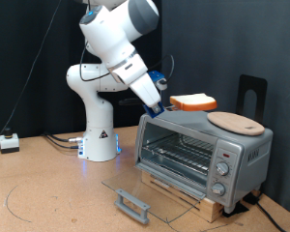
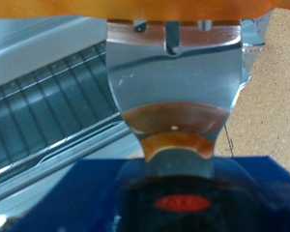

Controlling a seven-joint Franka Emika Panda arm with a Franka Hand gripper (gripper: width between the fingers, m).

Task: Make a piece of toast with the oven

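The piece of toast (image 1: 194, 101), pale with an orange-tan crust, sits level just above the top of the oven (image 1: 198, 150), at its end nearer the arm. My gripper (image 1: 170, 104) is shut on the handle of a spatula that carries it. In the wrist view the silver spatula blade runs up to the toast's crust (image 2: 48, 8) at the gripper (image 2: 174, 29). The wire rack (image 2: 48, 97) shows below. The oven's glass door (image 1: 145, 198) lies open and flat, its bar handle towards the exterior view's bottom.
A round light-wood board (image 1: 234, 122) lies on the oven's top, right of the toast. A black stand (image 1: 251, 95) rises behind it. The robot's white base (image 1: 99, 140) stands to the oven's left, and a small white box (image 1: 8, 142) with a cable sits at the far left.
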